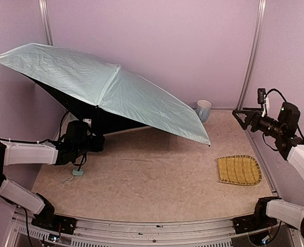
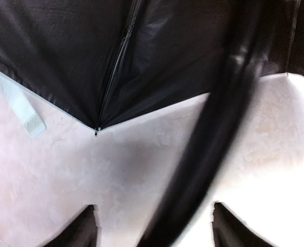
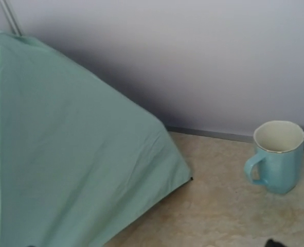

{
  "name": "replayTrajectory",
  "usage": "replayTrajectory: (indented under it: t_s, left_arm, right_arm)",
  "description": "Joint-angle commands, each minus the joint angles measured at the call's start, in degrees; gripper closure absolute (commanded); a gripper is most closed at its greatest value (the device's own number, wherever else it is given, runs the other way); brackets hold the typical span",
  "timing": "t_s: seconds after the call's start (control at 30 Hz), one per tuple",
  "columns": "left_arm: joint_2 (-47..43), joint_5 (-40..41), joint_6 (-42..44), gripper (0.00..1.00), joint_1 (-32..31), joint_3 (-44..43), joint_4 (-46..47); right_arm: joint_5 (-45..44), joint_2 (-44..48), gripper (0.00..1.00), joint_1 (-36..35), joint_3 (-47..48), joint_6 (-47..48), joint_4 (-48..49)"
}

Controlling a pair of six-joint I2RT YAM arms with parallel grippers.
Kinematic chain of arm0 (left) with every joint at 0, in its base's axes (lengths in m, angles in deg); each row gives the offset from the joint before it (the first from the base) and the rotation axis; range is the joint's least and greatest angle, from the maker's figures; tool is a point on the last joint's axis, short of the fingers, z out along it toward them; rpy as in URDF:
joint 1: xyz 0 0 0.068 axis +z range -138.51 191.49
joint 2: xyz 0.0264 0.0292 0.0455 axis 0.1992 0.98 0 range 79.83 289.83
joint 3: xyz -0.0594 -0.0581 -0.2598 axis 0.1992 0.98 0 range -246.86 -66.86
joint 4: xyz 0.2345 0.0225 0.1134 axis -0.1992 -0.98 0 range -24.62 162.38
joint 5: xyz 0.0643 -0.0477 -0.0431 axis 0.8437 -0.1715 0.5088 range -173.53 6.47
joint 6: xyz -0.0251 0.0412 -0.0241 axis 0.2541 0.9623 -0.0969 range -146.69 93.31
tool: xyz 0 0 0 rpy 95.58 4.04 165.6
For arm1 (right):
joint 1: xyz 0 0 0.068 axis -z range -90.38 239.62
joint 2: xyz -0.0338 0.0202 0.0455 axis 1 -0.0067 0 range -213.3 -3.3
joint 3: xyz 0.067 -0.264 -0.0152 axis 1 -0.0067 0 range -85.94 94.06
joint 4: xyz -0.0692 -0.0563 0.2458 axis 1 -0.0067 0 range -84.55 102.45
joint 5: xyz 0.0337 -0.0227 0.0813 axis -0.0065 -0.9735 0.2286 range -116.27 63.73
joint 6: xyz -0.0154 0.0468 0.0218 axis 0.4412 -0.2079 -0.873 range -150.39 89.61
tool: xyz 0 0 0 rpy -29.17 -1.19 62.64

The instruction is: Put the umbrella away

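The umbrella (image 1: 105, 85) stands open and tilted, its pale mint canopy over the back left of the table and its black lining (image 2: 64, 46) facing down. Its small mint handle (image 1: 78, 173) with wrist loop rests on the table. My left gripper (image 1: 91, 140) is under the canopy, by the shaft. In the left wrist view it (image 2: 154, 226) is open, and the blurred black shaft (image 2: 213, 149) runs between its fingers (image 2: 85, 229), touching neither. My right gripper (image 1: 240, 115) is raised at the right, open and empty, facing the canopy edge (image 3: 79, 154).
A pale blue mug (image 1: 203, 109) stands by the back wall, also in the right wrist view (image 3: 278, 154). A woven yellow mat (image 1: 238, 170) lies front right. Walls close in at the back and both sides. A mint closure strap (image 2: 23, 105) hangs from the canopy edge.
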Motion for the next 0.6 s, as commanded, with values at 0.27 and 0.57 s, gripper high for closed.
replayTrajectory:
  t_s: [0.27, 0.57]
  left_arm:
    - [-5.3, -1.8, -0.2, 0.99, -5.7, 4.8, 7.9]
    - [-2.1, 2.1, -0.5, 1.00, -13.3, 2.9, 14.0]
  right_arm:
    - [2.1, 3.5, 0.07, -1.6, -0.3, 1.7, -1.8]
    - [2.9, 6.8, 0.11, -6.1, 4.2, 3.7, -9.8]
